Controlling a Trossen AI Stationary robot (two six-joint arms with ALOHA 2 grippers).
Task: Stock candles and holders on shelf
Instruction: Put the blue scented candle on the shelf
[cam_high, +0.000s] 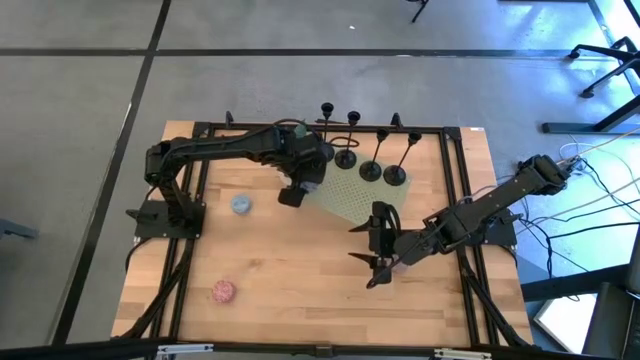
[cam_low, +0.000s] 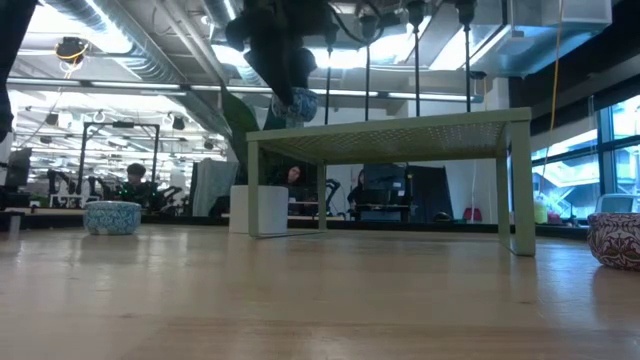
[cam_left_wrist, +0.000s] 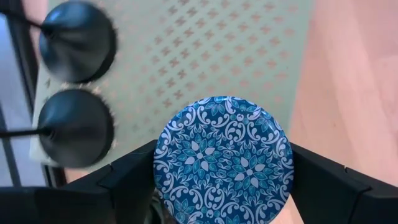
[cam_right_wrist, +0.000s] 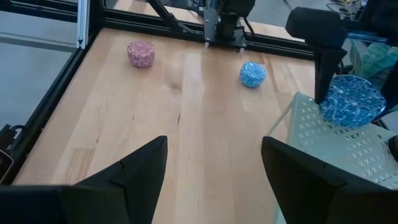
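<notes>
My left gripper (cam_high: 292, 194) is shut on a blue patterned candle (cam_left_wrist: 224, 158) over the left end of the pale green shelf (cam_high: 358, 198), which stands on its legs on the table. Several black holders (cam_high: 371, 171) stand by their disc bases along the shelf's far edge; two bases (cam_left_wrist: 76, 127) show in the left wrist view. A second blue candle (cam_high: 240, 205) and a pink candle (cam_high: 222, 291) lie on the table at the left. My right gripper (cam_high: 377, 258) hovers open and empty near the shelf's near right corner. My left gripper pinches the blue candle's round side wall (cam_left_wrist: 163, 163) between its two fingers (cam_left_wrist: 130, 180), one on each opposite side. The fingers come steeply from above. The candle stays level, patterned top up, just over the shelf's left end (cam_right_wrist: 311, 118); whether it touches the shelf, I cannot tell.
A black frame (cam_high: 200, 130) runs around the wooden tabletop. The near half of the shelf's top (cam_right_wrist: 339, 146) is bare. Bare wood (cam_right_wrist: 186, 118) lies between the two loose candles and my right gripper.
</notes>
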